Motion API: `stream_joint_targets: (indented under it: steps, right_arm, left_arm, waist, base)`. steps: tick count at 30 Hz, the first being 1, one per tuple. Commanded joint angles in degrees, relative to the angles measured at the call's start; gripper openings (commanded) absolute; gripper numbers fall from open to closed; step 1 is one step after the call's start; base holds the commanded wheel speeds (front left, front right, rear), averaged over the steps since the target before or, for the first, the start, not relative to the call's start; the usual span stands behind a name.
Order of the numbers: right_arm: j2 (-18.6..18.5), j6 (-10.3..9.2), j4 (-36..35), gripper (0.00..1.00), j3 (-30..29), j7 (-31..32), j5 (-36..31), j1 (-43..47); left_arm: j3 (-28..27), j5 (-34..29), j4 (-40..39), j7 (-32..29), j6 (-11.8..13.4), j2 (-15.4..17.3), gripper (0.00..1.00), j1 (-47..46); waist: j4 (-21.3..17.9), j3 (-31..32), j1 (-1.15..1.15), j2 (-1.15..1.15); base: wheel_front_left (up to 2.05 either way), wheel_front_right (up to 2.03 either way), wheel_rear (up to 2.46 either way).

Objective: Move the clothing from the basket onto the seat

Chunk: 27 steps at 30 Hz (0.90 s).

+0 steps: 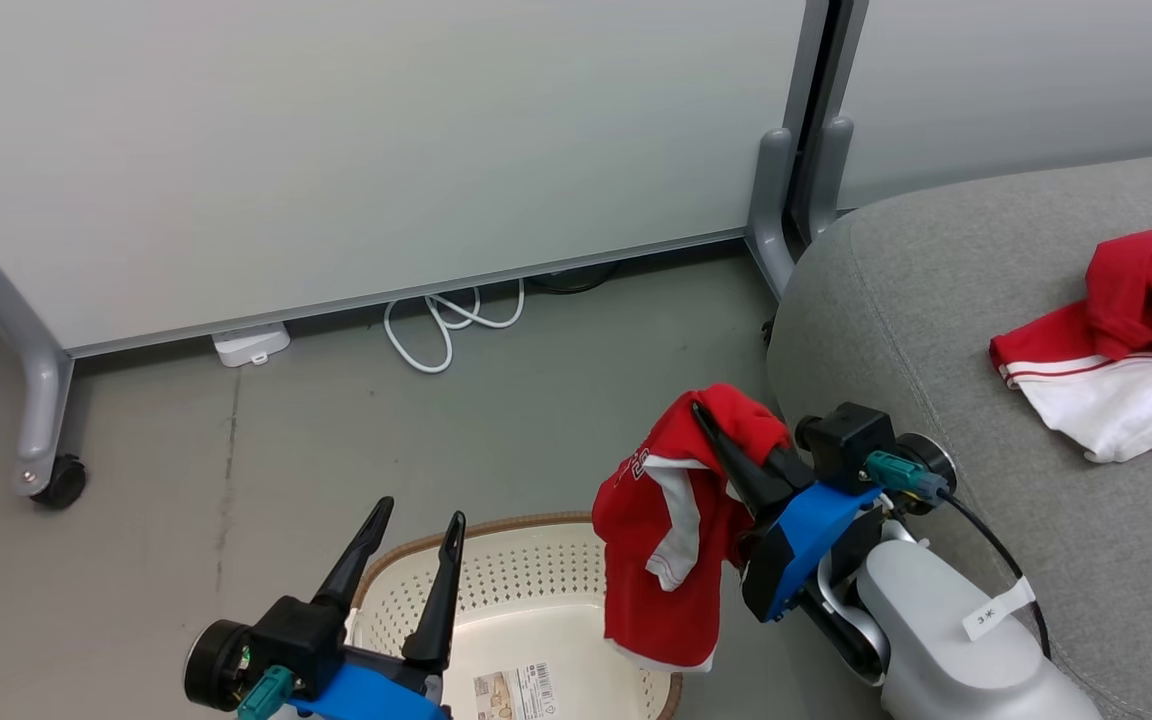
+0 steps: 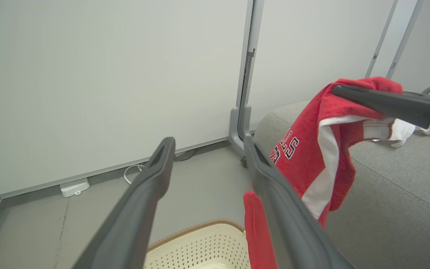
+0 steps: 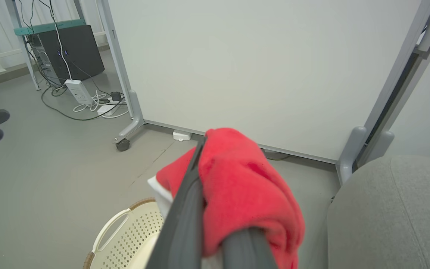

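R jaws tight on red garment (image 1: 669,600) over basket (image 1: 536,572) edge, nr seat (image 1: 936,320); L jaws apart, empty.

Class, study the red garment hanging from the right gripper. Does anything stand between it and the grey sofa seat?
Nothing visible does. The right gripper has the held garment over the basket edge, beside the seat and its rounded side. The grey stretch nearest it is bare. A second garment lies farther along.
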<state>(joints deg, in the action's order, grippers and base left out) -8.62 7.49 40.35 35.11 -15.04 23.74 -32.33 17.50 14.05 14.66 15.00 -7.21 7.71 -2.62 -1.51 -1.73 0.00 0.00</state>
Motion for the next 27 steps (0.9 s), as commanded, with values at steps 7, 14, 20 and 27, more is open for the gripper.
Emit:
stream_joint_targets:
  steps: [7,14,20,27]
  right_arm:
    - [0.11,0.01,-0.73,0.00,-1.27,-0.20,-0.37,0.73]
    - [0.09,0.01,-1.23,0.00,-1.69,-0.19,-0.63,0.64]
    - [0.36,0.01,-1.58,0.00,-1.87,-0.20,-0.70,0.81]
    - [0.27,0.01,-1.96,0.00,-2.25,-0.20,-0.90,0.78]
  left_arm:
    - [-0.19,0.56,-0.26,0.27,-0.24,0.29,1.00,0.34]
    - [-0.49,0.77,-0.29,0.27,-0.24,0.41,1.00,-0.01]
    - [-0.33,0.45,-0.18,0.27,-0.25,0.27,1.00,-0.45]
    - [0.12,0.26,-0.15,0.27,-0.25,0.14,1.00,-1.42]
  waist:
    - [-1.63,-0.24,0.00,0.00]
    - [-5.74,-0.88,0.00,0.00]
    - [-10.83,-1.35,0.00,0.00]
    - [-17.13,-2.20,0.00,0.00]
  base:
    - [0.00,0.00,0.00]
    - [0.00,0.00,0.00]
    - [0.00,0.00,0.00]
    - [0.00,0.00,0.00]
